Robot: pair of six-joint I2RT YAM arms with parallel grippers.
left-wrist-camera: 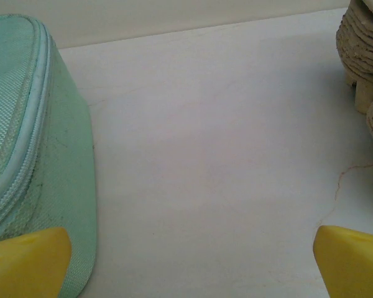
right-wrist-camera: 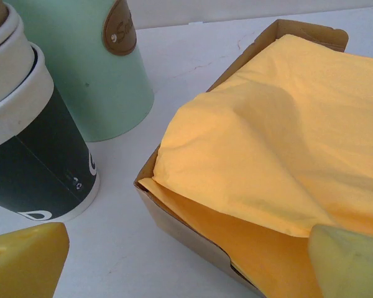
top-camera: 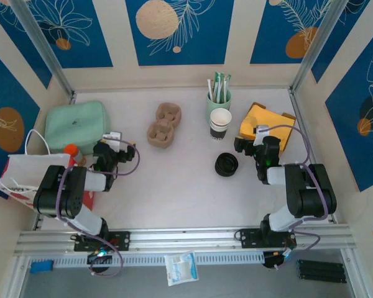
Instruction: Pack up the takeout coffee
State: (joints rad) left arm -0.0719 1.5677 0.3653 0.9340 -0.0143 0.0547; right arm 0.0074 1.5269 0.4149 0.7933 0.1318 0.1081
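White paper over a dark patterned band: the takeout coffee (top-camera: pixel 221 123) stands upright on the table (top-camera: pixel 186 180), right of centre and directly in front of the pale green cup of sticks (top-camera: pixel 219 99); whether the two touch I cannot tell. Just to its right, and apart from it, sits a brown box (top-camera: pixel 268 127) lined with yellow paper. A flat black lid (top-camera: pixel 226 164) lies nearer the arms.

The right gripper (top-camera: pixel 252 138) is near the cup and the box, its jaws spread wide and holding nothing. In the right wrist view its yellow fingertips (right-wrist-camera: pixel 25 261) frame the cup on the left and the box on the right.

Well apart on the left, the left gripper (top-camera: pixel 115 144) is equally wide and empty, between a mint pouch (top-camera: pixel 76 126) and a moulded pulp cup carrier (top-camera: pixel 164 125).
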